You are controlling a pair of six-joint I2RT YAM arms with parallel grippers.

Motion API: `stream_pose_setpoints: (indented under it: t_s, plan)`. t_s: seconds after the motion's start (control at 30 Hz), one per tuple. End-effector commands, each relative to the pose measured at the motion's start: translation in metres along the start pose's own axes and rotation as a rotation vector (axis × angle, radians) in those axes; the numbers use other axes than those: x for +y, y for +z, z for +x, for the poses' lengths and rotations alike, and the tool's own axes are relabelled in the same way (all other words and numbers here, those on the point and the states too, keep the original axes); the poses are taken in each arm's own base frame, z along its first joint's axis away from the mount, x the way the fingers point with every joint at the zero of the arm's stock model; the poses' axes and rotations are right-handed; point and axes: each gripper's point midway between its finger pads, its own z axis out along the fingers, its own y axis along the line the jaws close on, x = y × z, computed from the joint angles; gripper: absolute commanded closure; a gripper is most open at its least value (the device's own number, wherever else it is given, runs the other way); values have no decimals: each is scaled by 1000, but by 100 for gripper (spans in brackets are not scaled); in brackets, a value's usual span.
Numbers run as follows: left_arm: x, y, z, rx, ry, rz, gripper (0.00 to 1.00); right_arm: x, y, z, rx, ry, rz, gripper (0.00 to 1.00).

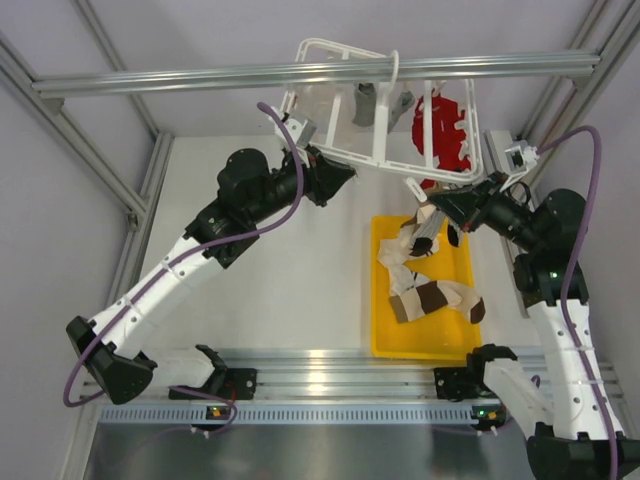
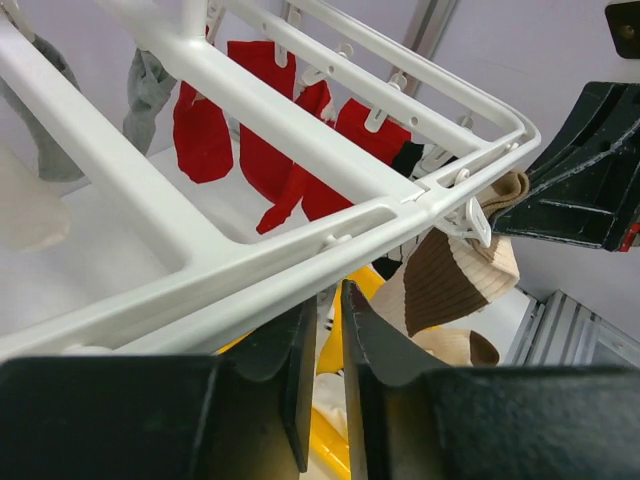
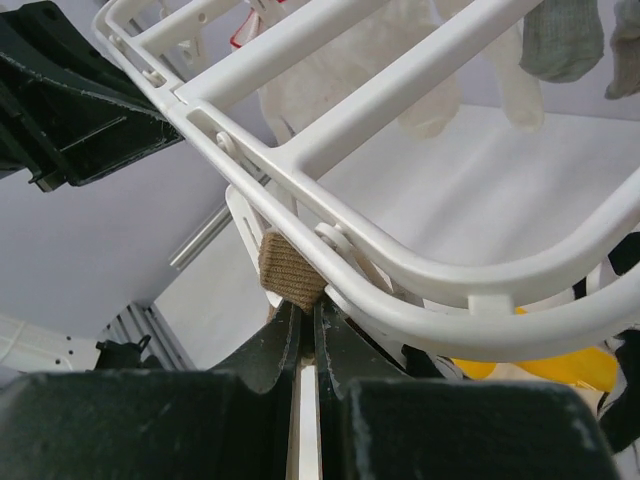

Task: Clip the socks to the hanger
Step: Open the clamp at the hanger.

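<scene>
The white hanger point(image 1: 372, 158) hangs from the top bar. My left gripper point(image 1: 345, 178) is at its near rail; in the left wrist view point(image 2: 325, 295) the jaws stand almost shut at the underside of the hanger rail point(image 2: 250, 100). My right gripper point(image 1: 445, 212) is shut on a cream and brown sock point(image 1: 425, 235) that dangles over the tray. In the right wrist view point(image 3: 308, 310) the sock's tan cuff point(image 3: 290, 270) is pressed against a white clip point(image 3: 245, 215) under the hanger's corner rail point(image 3: 420, 270). The sock also shows in the left wrist view point(image 2: 450, 280).
A yellow tray point(image 1: 380, 340) on the table holds more cream and brown socks point(image 1: 435, 298). A red garment point(image 1: 445, 135) and grey socks point(image 1: 368, 105) hang from the hanger. An aluminium bar point(image 1: 200, 78) crosses the top, and frame posts stand at both sides.
</scene>
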Motion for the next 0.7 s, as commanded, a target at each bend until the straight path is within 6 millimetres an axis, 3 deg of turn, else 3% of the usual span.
stream_pose_setpoints:
  t_s: [0.0, 0.13, 0.37, 0.47, 0.5, 0.6, 0.67]
  plan:
    - [-7, -6, -39, -110, 44, 5, 84, 11, -3, -22, -41, -80, -18, 100]
    - [-10, -4, -40, -108, 44, 18, 100, -1, -6, -24, -45, -101, 18, 100]
    - [-11, -3, -41, -108, 32, 23, 100, -9, -6, -19, -25, -128, 37, 100]
    - [-17, -2, -43, -104, 10, 50, 100, -15, -5, -12, 10, -119, 41, 80]
    - [-21, -3, -42, -99, 7, 71, 100, -13, -4, -7, 36, -111, 20, 67]
    - [-28, -4, -36, -68, -11, 111, 100, -2, -7, 1, 72, -118, -45, 53]
    - [-32, -4, -33, -51, -30, 134, 100, 6, -9, 3, 82, -135, -88, 52]
